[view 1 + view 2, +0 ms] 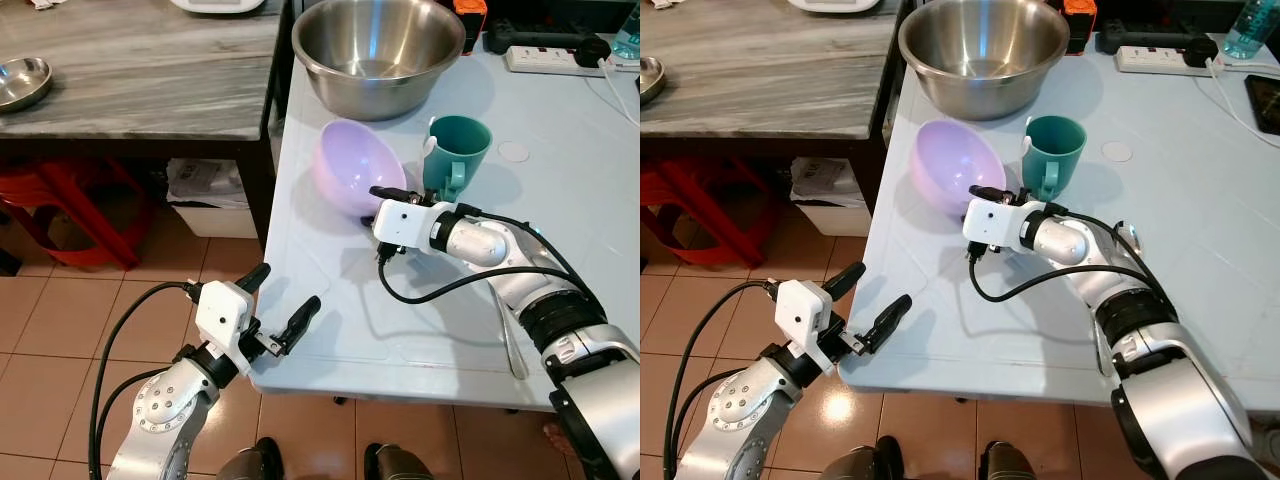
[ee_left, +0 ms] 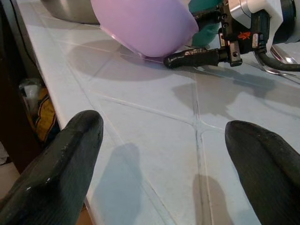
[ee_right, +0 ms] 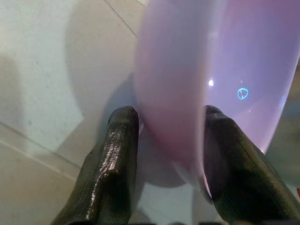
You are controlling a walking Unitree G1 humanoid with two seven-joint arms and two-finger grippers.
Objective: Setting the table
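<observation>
A lilac bowl (image 1: 355, 165) stands tilted on its side on the pale blue table (image 1: 330, 320), its inside visible to me. My right gripper (image 1: 375, 205) is shut on its near rim; in the right wrist view one black finger (image 3: 115, 164) is outside the wall and the other is in plain view inside the bowl. A teal mug (image 1: 458, 150) stands upright just right of the bowl, close behind my right wrist. My left gripper (image 1: 290, 285) hangs open at the table's front left edge, nothing between its fingers (image 2: 61, 164).
A large steel bowl (image 1: 378, 45) sits behind the lilac one. A metal spoon (image 1: 510, 340) lies near the front right, partly under my right arm. A power strip (image 1: 545, 60) is at the back. Left of the table are a wooden counter (image 1: 140, 70) and a red stool (image 1: 80, 210).
</observation>
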